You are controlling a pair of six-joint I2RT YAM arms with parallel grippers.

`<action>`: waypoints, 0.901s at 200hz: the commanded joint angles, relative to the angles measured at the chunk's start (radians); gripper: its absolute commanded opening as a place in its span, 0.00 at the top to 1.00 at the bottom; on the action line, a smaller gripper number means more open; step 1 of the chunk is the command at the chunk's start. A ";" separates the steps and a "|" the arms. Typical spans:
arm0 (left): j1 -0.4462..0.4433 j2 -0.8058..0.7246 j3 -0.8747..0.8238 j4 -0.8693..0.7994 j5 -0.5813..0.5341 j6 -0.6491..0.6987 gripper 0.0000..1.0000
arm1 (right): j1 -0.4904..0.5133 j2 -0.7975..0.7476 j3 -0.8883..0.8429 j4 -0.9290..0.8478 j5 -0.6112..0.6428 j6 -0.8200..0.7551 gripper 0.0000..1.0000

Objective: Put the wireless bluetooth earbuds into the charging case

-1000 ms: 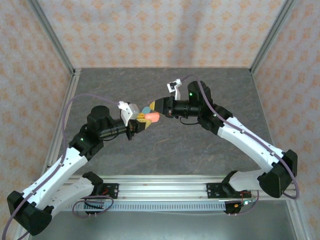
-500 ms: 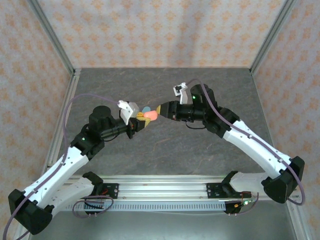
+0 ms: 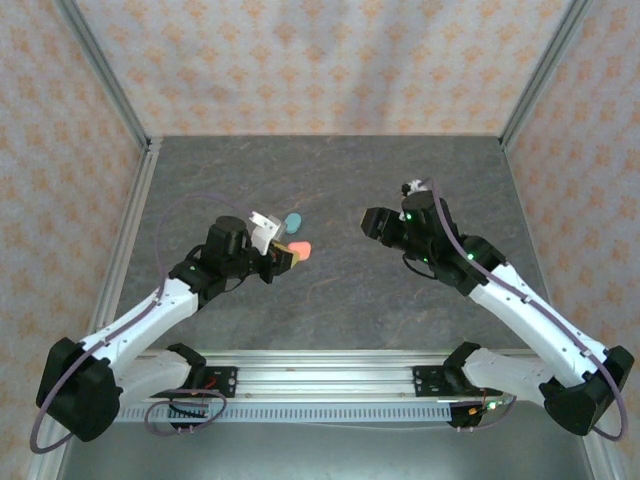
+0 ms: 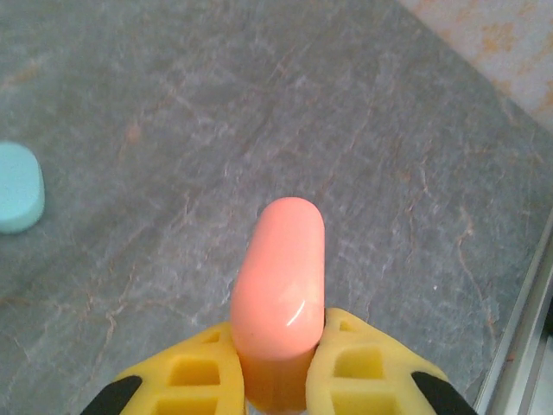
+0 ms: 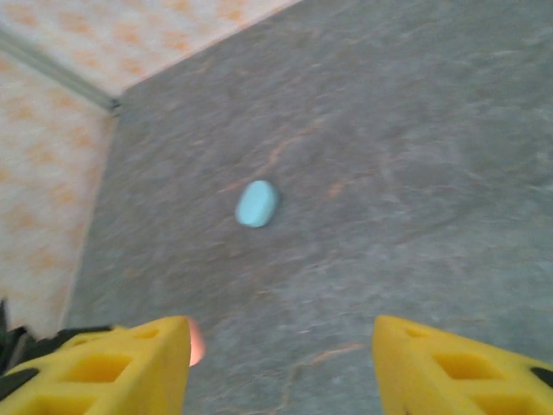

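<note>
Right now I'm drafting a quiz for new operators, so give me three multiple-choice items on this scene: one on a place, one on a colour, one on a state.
1. Where is the teal case?
A lying free on the table; B held in the air; C inside a box.
2. What colour is the case clamped in the left gripper?
A white; B coral-pink; C teal.
3. How does the right gripper stand?
A shut on a case; B shut on nothing; C open and empty.

Key: 1 A, it rests on the grey surface, apart from both grippers. 2 B, the pink case sits between the yellow fingers. 3 C, its fingers stand wide apart with bare table between them.
</note>
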 commanded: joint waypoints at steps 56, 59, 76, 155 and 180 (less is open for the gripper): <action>0.005 0.239 -0.050 -0.041 0.011 -0.114 1.00 | -0.011 -0.047 -0.140 0.005 0.250 0.022 0.22; 0.004 0.246 -0.050 -0.044 0.008 -0.117 1.00 | -0.013 -0.047 -0.144 0.005 0.255 0.022 0.22; 0.004 0.285 -0.049 -0.053 -0.002 -0.122 1.00 | -0.017 -0.045 -0.169 0.005 0.287 0.020 0.19; 0.005 0.383 0.043 -0.189 -0.072 -0.115 0.78 | -0.061 -0.043 -0.246 0.007 0.461 -0.040 0.01; 0.005 0.360 0.069 -0.229 -0.125 -0.117 0.65 | -0.117 -0.042 -0.254 0.021 0.488 -0.089 0.01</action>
